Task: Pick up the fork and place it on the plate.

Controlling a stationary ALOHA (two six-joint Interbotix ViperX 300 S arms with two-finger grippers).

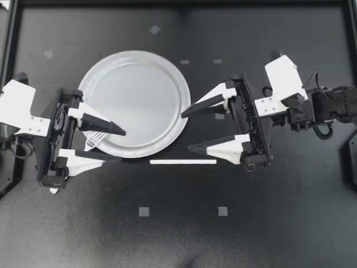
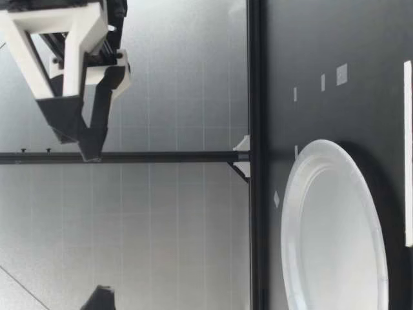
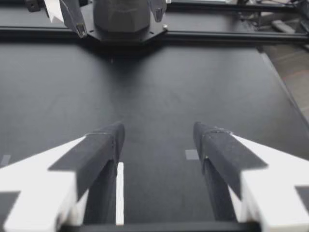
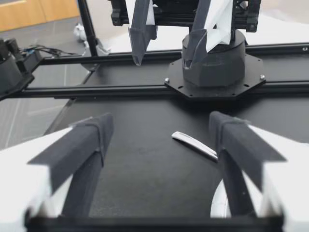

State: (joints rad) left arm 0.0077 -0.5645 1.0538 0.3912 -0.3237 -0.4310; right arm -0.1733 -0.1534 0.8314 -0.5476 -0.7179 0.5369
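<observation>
A: Where's the fork (image 1: 96, 139)?

B: Tines on the plate's (image 1: 139, 95) near-left rim, handle reaching off over the tabletop (image 1: 178, 234) (the right wrist view shows it best).

A: The claws?

B: Both spread and empty. The left claw (image 1: 121, 146) hovers above the fork, and the right claw (image 1: 186, 132) is at the plate's right edge.

A: So?

B: Lower the left straight down, straddle the handle crosswise, pinch, and carry it to the middle.

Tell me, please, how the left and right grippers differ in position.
The left gripper reaches over the plate, with the fork showing between its fingers from above. The right gripper only meets the opposite rim, with no fork there. Both are open.
</observation>
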